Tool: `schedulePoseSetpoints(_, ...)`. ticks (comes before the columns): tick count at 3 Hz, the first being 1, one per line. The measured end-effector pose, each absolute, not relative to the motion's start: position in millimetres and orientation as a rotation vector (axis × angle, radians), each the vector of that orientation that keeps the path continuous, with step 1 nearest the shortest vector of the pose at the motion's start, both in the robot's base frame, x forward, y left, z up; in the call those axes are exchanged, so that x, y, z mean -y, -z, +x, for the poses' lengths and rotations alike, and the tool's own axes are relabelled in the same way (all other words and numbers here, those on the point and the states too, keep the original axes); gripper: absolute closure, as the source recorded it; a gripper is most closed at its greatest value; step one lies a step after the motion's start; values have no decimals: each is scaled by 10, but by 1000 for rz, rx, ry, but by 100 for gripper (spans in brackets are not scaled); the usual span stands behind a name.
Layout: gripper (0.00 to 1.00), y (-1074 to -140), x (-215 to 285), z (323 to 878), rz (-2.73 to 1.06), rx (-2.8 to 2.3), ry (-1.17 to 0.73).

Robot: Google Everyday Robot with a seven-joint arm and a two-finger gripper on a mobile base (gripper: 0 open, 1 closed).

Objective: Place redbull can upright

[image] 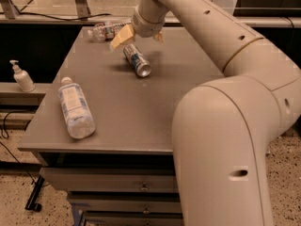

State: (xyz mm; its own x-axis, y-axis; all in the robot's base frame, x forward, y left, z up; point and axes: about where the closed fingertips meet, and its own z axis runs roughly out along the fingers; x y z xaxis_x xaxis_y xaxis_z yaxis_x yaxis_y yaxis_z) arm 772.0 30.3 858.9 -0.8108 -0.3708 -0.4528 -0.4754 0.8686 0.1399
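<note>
Table (141, 112): grey top over drawers.
Arm (221, 126): beige, reaching across to the far side.
Near bottle (75, 107): clear plastic, lying at the left front.
Far bottle (106, 29): lying at the back edge.
Gripper (140, 37): fingers spread wide, just above the can's far end.
Redbull can (137, 60): on its side, mid-table toward the back.
Soap dispenser (21, 76): upright, left of the table.

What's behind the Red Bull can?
The gripper hangs over the far end of the redbull can; beyond lies a clear plastic bottle, partly covered by it.
</note>
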Motion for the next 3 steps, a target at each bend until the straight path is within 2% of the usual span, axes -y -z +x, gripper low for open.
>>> schedulePoseSetpoints(1,0,-8358,-489,7669,-624,-2670,-332)
schedulePoseSetpoints(3,41,-8201,-477,7604,-608,-2703,-202)
